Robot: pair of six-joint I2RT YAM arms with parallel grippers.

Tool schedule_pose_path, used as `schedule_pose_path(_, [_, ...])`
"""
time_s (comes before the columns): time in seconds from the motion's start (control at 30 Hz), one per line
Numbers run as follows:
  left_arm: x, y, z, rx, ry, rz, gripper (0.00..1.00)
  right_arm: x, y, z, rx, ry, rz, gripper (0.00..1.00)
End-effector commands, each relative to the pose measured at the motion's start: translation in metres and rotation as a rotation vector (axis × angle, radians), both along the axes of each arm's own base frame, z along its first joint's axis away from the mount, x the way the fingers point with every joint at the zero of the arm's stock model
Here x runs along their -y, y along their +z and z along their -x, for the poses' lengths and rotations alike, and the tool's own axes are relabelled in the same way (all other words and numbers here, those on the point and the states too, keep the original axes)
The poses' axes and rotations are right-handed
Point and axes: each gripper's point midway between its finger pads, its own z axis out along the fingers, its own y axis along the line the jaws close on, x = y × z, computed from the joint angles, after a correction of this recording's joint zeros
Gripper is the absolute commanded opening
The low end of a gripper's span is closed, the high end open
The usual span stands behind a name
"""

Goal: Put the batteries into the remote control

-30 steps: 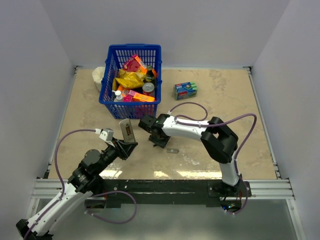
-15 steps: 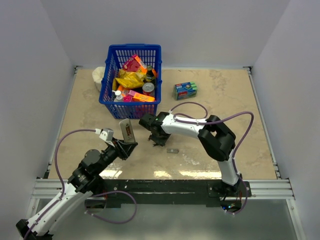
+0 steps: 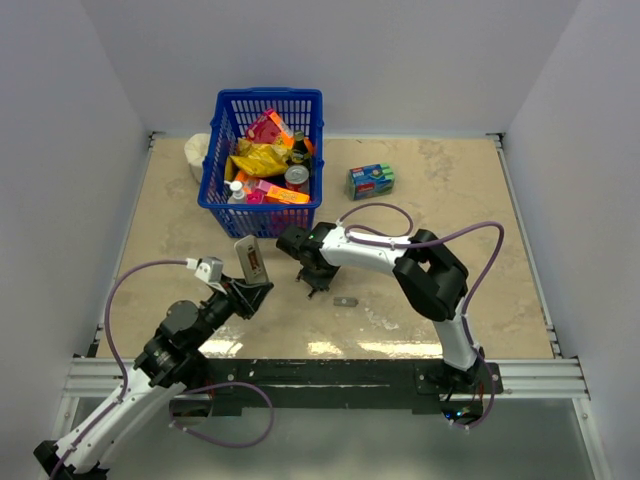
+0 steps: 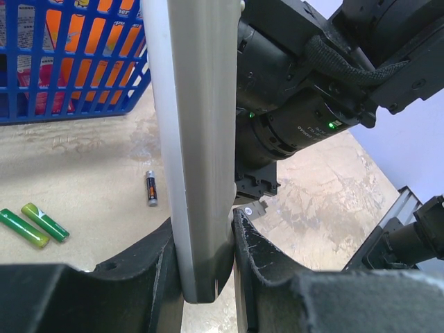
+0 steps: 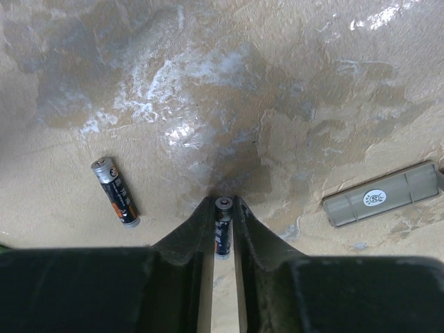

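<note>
Between the right gripper's narrow tips, we pinch one slim near-black cylindrical battery down by the tan marbled table. We judge it could twist or slip out when carried, since so little of it is gripped. Its twin battery lies loose nearby. The flat grey plastic remote control stands upright, clamped in the left gripper, near the right gripper's left side.
</note>
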Motion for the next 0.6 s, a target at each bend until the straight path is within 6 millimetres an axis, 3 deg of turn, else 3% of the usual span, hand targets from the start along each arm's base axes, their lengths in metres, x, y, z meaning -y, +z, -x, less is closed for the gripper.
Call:
schedule_pose_path(0.0, [-0.003,0.032,-0.001,0.084,0.013,0.047,0.0,0.014,-0.009,0.003,-0.009,0.011,0.064,0.1])
schedule_pose_path(0.17, [0.003,0.033,-0.002,0.109,-0.007,0.078,0.0,0.016,-0.008,0.002,0.05,0.105,0.029,0.0])
schedule_pose_path(0.23, [0.007,0.032,-0.001,0.106,-0.028,0.082,0.0,0.012,0.008,-0.004,0.11,0.142,-0.001,0.0])
schedule_pose_path(0.3, [0.011,0.035,-0.002,0.115,-0.046,0.098,0.0,0.022,0.018,-0.009,0.168,0.217,0.044,0.0])
schedule_pose_path(0.33, [0.013,0.036,-0.001,0.123,-0.055,0.107,0.0,0.014,0.04,-0.019,0.247,0.239,-0.01,0.0])
schedule_pose_path(0.4, [0.018,0.042,0.001,0.159,-0.086,0.138,0.0,0.025,0.054,-0.023,0.319,0.343,0.033,0.0])
schedule_pose_path(0.43, [0.02,0.043,0.002,0.163,-0.092,0.159,0.0,0.019,0.082,-0.031,0.411,0.414,-0.005,0.0])
schedule_pose_path(0.5, [0.021,0.045,0.001,0.155,-0.091,0.224,0.0,0.026,0.103,-0.031,0.493,0.473,-0.009,0.0])
schedule_pose_path(0.53, [0.021,0.05,0.001,0.164,-0.09,0.249,0.0,0.018,0.124,-0.038,0.576,0.495,-0.054,0.0])
schedule_pose_path(0.57, [0.022,0.049,0.001,0.175,-0.099,0.271,0.0,0.028,0.15,-0.035,0.659,0.562,-0.055,0.0])
